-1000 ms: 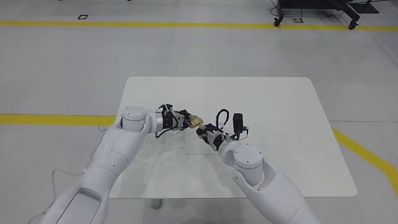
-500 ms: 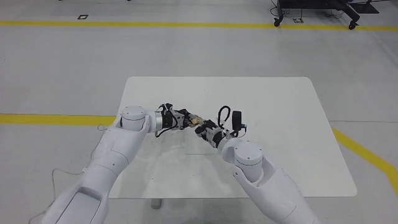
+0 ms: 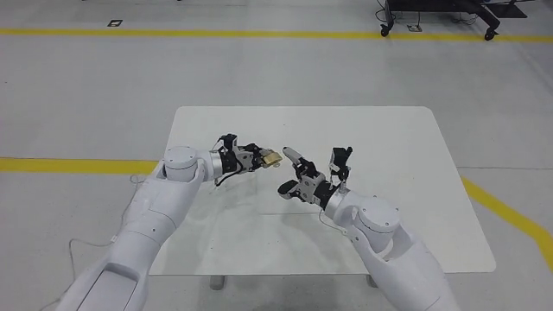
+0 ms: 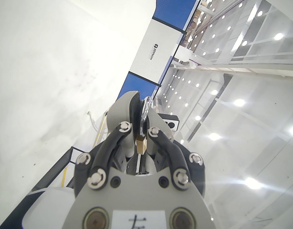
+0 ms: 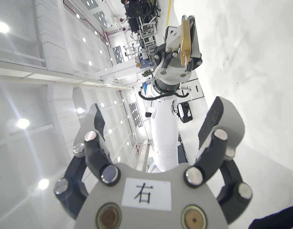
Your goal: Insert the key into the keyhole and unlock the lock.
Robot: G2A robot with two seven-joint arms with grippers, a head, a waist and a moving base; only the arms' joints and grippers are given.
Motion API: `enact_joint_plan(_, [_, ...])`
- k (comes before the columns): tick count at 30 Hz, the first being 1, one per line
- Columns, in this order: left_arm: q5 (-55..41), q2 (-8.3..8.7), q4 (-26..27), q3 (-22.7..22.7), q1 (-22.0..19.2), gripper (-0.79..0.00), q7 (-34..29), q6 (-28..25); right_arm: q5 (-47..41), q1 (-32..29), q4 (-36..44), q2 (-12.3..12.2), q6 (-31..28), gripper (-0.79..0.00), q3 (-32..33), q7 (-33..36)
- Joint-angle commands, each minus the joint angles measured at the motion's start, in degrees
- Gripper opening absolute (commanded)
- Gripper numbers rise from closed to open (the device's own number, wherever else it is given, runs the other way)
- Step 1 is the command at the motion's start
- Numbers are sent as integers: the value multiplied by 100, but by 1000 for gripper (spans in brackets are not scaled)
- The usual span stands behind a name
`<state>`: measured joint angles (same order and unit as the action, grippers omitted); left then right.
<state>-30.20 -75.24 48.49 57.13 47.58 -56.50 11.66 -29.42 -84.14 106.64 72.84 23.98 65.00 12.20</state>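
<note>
Two grippers show on my top feed over one white table (image 3: 389,138), facing each other near its middle and standing just apart. One lock (image 3: 271,158), a brass padlock, is the only task item I can count for certain. It is held up above the table, clamped in the left gripper (image 3: 262,157), on the side toward the other arm. From the left wrist camera I see that gripper's two fingers (image 4: 123,113) pressed in on the brass body, with one silvery metal piece (image 4: 145,110) sticking out between the pads. I cannot tell whether that piece is the shackle or the key, so I count no key for sure. The right gripper (image 3: 289,173) is spread wide, with nothing between its two fingers (image 5: 215,117). From the right wrist camera the padlock sits straight ahead of the spread fingers, some way off, pinched edge-on in the left gripper, and the two grippers are not touching
</note>
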Motion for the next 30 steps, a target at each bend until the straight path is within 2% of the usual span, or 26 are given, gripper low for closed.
enact_joint_plan(1, [-20,-2,39,14,32,-785,17,-139,0,0,0,0,-1,0,2,13])
enact_joint_plan(3, [-56,-3,88,43,63,-785,39,-310,-131,-9,6,5,-40,0,-1,114])
enact_joint_plan(5, [-185,-7,116,92,115,-785,14,-455,-707,42,-173,14,-227,0,160,512])
enact_joint_plan(8, [-359,-15,133,134,185,-785,-56,-547,-1149,146,-430,41,-479,0,259,650])
enact_joint_plan(9, [-434,-20,129,148,202,-785,-88,-547,-1214,185,-492,46,-490,-86,251,702])
enact_joint_plan(10, [-482,-24,122,155,210,-785,-118,-542,-1243,227,-540,50,-482,-219,243,716])
enact_joint_plan(13, [-527,-31,98,156,202,-785,-168,-552,-1365,354,-665,65,-157,-397,140,716])
enact_joint_plan(15, [-588,-40,81,159,200,-785,-201,-557,-1455,455,-728,71,57,-406,125,697])
enact_joint_plan(20, [-695,-45,3,207,165,-785,-269,-578,-1508,621,-850,88,388,-486,67,435])
enact_joint_plan(22, [-704,-45,-17,218,151,-785,-290,-586,-1524,648,-863,93,437,-566,38,395])
enact_joint_plan(23, [-711,-46,-25,223,149,-785,-294,-594,-1524,659,-875,94,460,-582,29,374])
enact_joint_plan(25, [-711,-48,-33,223,146,-785,-299,-600,-1561,675,-906,101,486,-563,18,308])
enact_joint_plan(28, [-696,-52,-27,211,159,-785,-309,-615,-1675,722,-984,117,495,-496,17,208])
enact_joint_plan(30, [-684,-52,-18,209,161,-785,-313,-619,-1762,752,-1033,128,506,-502,6,182])
